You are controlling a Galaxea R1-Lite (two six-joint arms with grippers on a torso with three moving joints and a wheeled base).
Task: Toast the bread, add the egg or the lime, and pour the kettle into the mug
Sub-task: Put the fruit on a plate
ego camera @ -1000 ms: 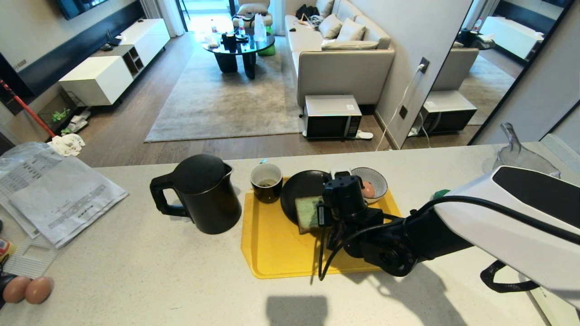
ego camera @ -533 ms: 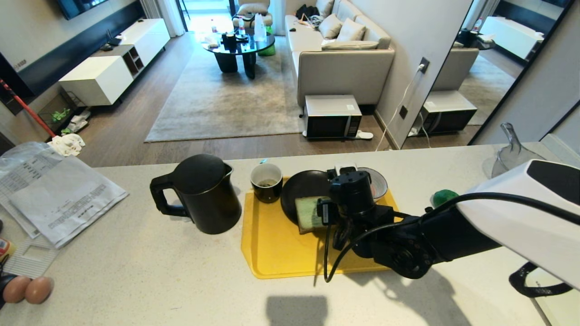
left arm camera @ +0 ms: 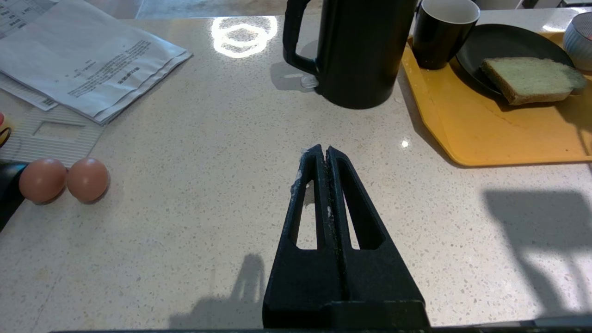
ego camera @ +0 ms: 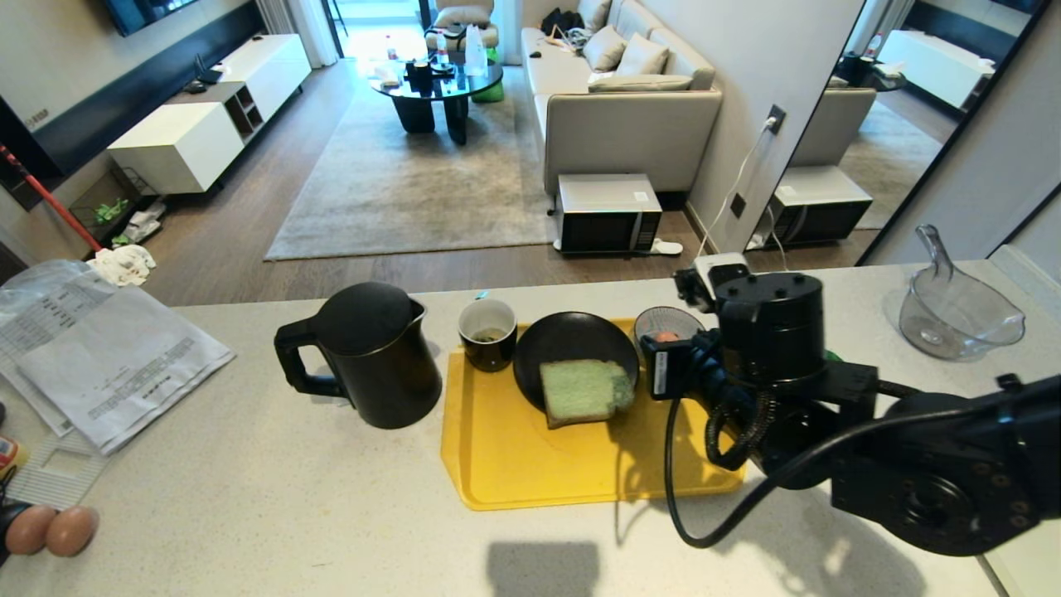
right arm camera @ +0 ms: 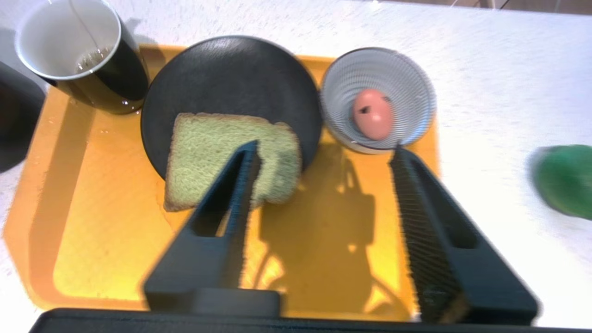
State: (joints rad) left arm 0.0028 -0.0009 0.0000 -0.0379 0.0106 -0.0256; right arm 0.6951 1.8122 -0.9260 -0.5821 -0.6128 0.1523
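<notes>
While the right gripper hangs released above the yellow plastic tray, the glossy dark green lime lies off the tray's outer side.

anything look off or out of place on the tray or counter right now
Mostly tidy. The bread sits askew, mostly on the black plate with an edge over its rim above the yellow tray. Two loose eggs lie bare on the counter and could roll. No spills visible.

Home: sofa, coffee table, rug beyond counter.
</notes>
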